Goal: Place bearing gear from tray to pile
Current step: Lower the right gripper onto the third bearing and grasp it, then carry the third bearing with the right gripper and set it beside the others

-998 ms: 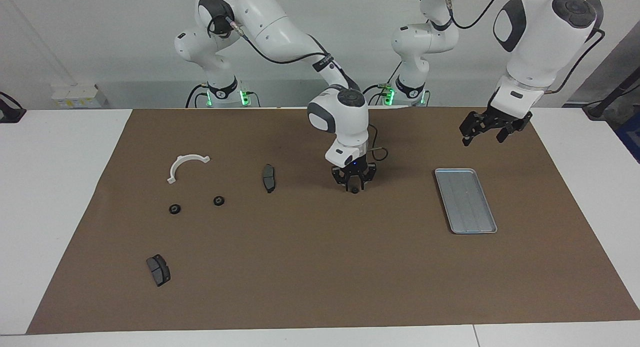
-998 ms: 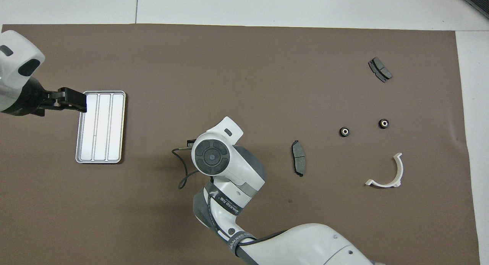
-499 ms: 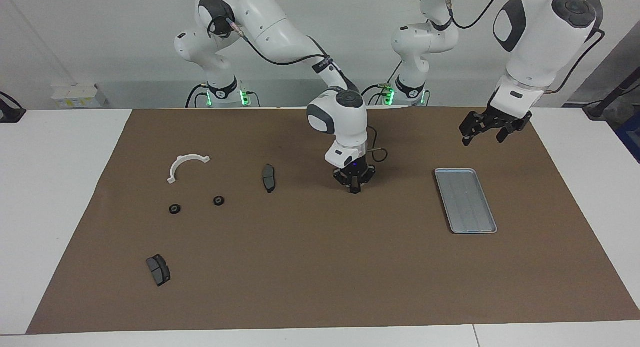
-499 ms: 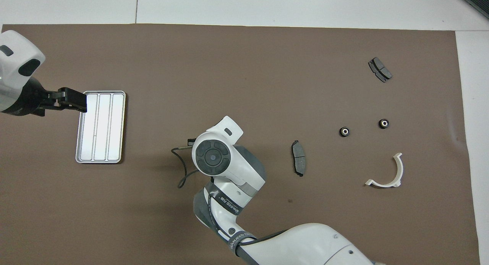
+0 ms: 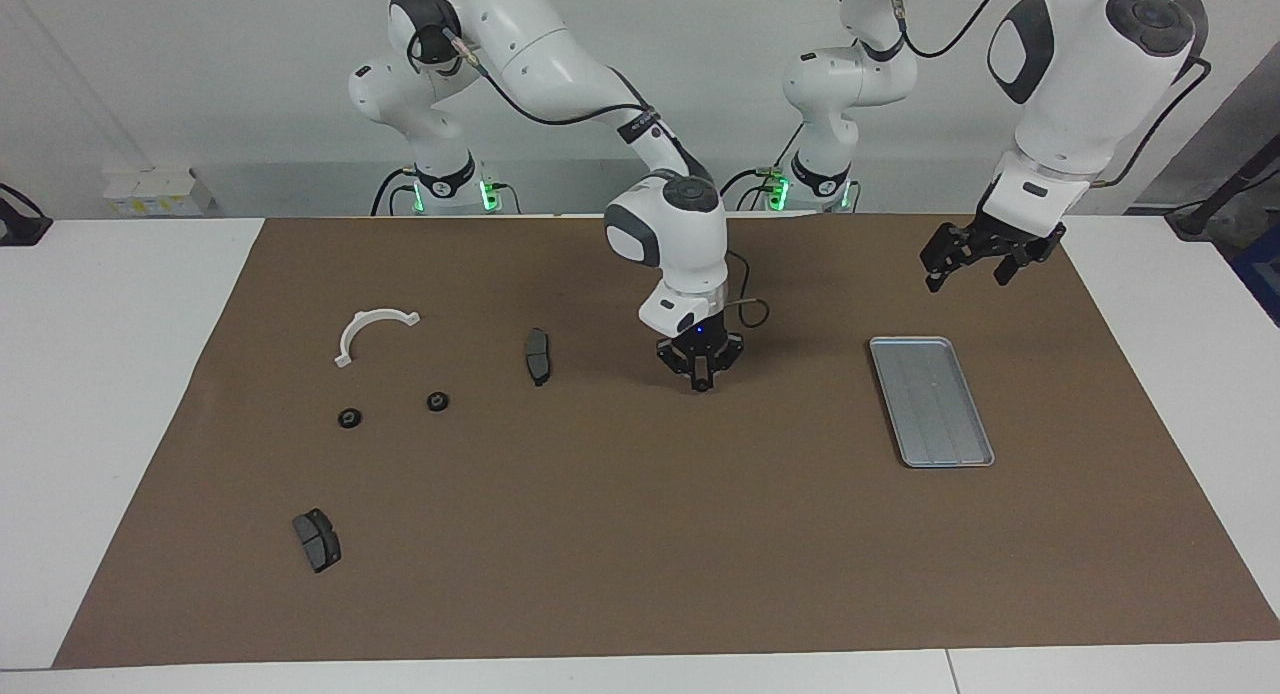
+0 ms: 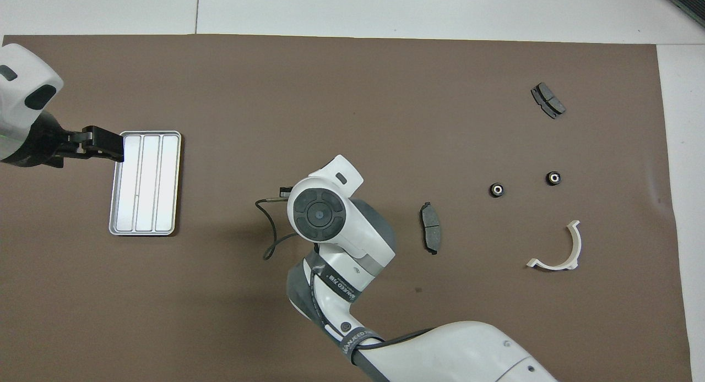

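— Looking at the right gripper (image 5: 702, 381): what are its fingers doing?

— They are pressed together on a small dark gear (image 5: 703, 384), pointing straight down over bare brown mat (image 5: 640, 534) on the table (image 5: 120, 394), between the tray (image 5: 932, 402) and the nearest brake pad (image 5: 538, 356). From overhead the wrist hides them completely.

— And the arm itself?

— It reaches in from its base, forearm slanting down toward the middle of the mat, wrist bent so the hand hangs vertical. A thin cable loops beside the wrist.

— Where is the pile?

— Toward the right arm's end of the table: a white half-ring bracket (image 5: 372, 331), two small black gears (image 5: 349, 417) and (image 5: 437, 401) farther from the robots than the bracket, and a second brake pad (image 5: 317, 539) farthest out. All lie apart from each other.

— And the left gripper (image 5: 985, 257)?

— It waits in the air over the mat near the tray's end nearest the robots, fingers spread and holding nothing. The tray lies flat toward the left arm's end, with nothing visible in it.
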